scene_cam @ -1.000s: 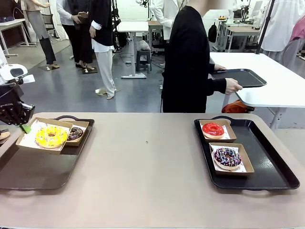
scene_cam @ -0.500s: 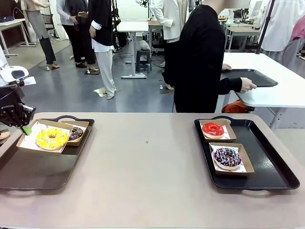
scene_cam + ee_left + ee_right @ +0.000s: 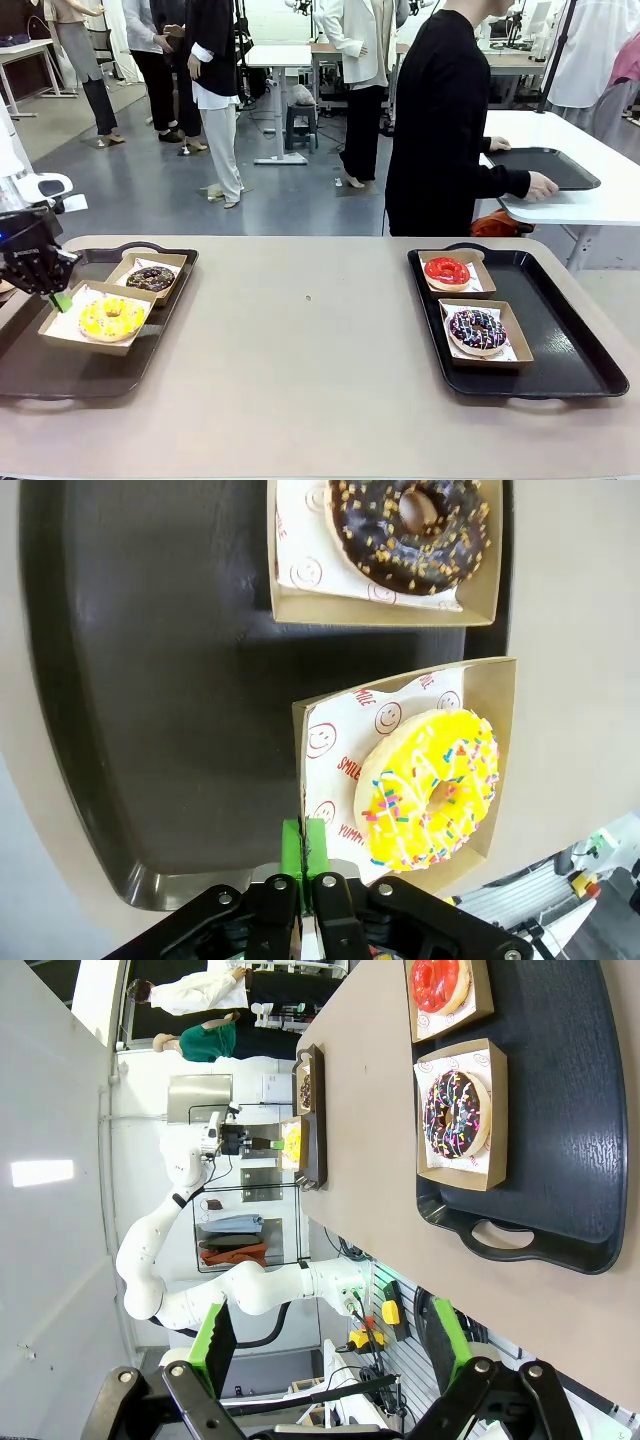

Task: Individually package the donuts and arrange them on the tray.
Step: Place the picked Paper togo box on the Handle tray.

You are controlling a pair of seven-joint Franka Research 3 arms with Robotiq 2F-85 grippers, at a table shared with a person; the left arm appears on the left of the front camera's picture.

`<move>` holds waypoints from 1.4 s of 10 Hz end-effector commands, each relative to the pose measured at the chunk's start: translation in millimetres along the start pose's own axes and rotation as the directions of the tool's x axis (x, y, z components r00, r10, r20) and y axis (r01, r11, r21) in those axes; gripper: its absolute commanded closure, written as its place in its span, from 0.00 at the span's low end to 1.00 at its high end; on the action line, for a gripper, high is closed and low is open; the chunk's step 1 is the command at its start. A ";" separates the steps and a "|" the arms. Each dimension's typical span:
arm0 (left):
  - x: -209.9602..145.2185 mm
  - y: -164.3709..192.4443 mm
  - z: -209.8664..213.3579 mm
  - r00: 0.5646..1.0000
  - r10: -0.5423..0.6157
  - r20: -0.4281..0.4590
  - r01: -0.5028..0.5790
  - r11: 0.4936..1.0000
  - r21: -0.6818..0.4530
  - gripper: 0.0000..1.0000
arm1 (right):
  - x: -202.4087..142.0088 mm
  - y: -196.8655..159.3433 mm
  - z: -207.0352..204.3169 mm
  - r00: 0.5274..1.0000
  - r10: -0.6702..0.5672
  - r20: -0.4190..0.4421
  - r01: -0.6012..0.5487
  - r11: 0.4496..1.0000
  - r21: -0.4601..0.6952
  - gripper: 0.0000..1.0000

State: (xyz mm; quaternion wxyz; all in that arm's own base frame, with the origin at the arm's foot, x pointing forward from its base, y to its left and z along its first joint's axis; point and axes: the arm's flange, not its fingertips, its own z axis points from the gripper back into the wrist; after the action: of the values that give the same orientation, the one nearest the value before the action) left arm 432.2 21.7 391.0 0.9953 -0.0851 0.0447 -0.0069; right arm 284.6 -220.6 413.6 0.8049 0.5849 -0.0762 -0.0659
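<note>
The tan surface [image 3: 320, 370] is being shared by two black trays: the left tray [image 3: 60, 365] and the right tray [image 3: 575, 345], well apart from each other. Just above the left tray one shallow cardboard box is being held, and on the tray another is being carried: the near box [image 3: 62, 328] is being occupied by the yellow sprinkled donut [image 3: 110, 318], and the far box [image 3: 128, 270], just behind it, by the dark chocolate donut [image 3: 151, 278]. On the right tray the red-glazed donut [image 3: 447, 271] is being held in the farther box [image 3: 478, 272], and the dark donut with coloured sprinkles [image 3: 477, 329] in the nearer box [image 3: 515, 345]. Beyond the surface, another black tray [image 3: 555, 165] is being handled on a white table [image 3: 600, 200] by a person in black [image 3: 445, 120]. The near box's left rim is being pinched by the left gripper [image 3: 60, 298], its green-padded jaws being closed on the cardboard edge beside the smiley-printed paper lining [image 3: 345, 745], as seen in the left wrist view. The right gripper [image 3: 325, 1350] is being held up off to the side of the right tray, its jaws being spread wide and gripping nothing.
</note>
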 end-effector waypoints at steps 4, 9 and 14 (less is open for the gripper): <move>-0.4 12.4 -27.6 1.000 -0.004 -0.018 0.003 0.999 -0.048 0.99 | -1.2 3.8 0.3 1.000 -0.004 0.003 0.004 1.000 0.006 0.00; -3.4 10.8 -25.4 0.999 -0.035 -0.005 0.035 0.999 -0.034 0.00 | -1.2 3.8 0.3 1.000 -0.004 0.003 0.004 1.000 0.006 0.00; -16.5 2.3 12.6 0.997 -0.079 0.023 0.079 0.997 -0.010 0.21 | -1.2 3.8 0.3 1.000 -0.004 0.003 0.004 1.000 0.006 0.00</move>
State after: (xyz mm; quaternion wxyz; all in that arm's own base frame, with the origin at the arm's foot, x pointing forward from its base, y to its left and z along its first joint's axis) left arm 425.2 24.5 392.3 0.9942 -0.0985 0.0337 -0.0270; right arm 284.7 -220.5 413.6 0.8049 0.5848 -0.0761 -0.0658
